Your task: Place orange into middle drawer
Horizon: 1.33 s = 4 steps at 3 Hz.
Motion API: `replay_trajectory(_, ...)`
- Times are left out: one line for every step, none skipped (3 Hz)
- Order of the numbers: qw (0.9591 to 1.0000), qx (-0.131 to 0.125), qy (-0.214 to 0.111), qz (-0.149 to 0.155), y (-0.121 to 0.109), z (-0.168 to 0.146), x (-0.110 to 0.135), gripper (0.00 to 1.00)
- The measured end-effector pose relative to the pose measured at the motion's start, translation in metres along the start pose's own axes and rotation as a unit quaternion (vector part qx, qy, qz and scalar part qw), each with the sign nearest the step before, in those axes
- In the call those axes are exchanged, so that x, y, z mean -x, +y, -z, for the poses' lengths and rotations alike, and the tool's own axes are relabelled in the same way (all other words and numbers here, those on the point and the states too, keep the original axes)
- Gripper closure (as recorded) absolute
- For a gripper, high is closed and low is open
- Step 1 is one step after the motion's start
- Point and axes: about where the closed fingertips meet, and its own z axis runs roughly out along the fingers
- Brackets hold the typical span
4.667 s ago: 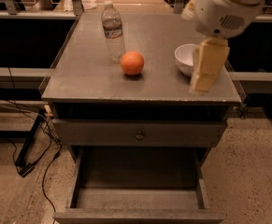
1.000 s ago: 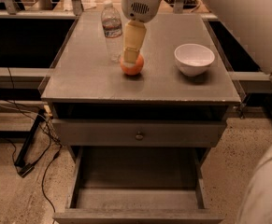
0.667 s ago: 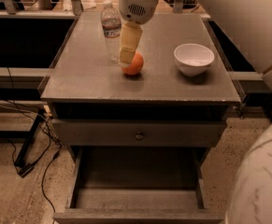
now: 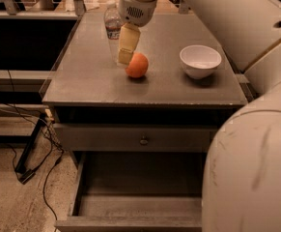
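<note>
The orange (image 4: 137, 65) rests on the grey cabinet top (image 4: 91, 86), a little left of its middle. My gripper (image 4: 125, 57) comes down from above and hovers open over the orange, partly in front of a water bottle. It does not hold the fruit. Below, the middle drawer (image 4: 125, 223) is pulled out, its bare floor showing; my arm hides its right part.
A clear water bottle (image 4: 112, 24) stands just behind the gripper. A white bowl (image 4: 200, 61) sits on the right of the top. A shut drawer front with a round knob (image 4: 143, 140) is above the pulled-out one. Cables (image 4: 34, 149) lie on the floor at left. My arm's bulk (image 4: 256, 153) fills the right.
The gripper has shifted slightly left, so more of the orange shows to its right. The orange, bowl and bottle stay where they were.
</note>
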Motion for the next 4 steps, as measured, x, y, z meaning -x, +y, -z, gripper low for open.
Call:
replay_trajectory(1.0000,0.002,0.001,-0.002,-0.001,-0.002,0.000,0.00)
replay_trajectory(0.9999,0.008,-0.009,-0.007,-0.008,-0.011,0.002,0.00)
replay_trajectory(0.9996,0.012,-0.008,-0.022,-0.018,-0.024,-0.001,0.00)
replay_trajectory(0.9989,0.017,0.000,-0.043,-0.026,-0.036,-0.018,0.00)
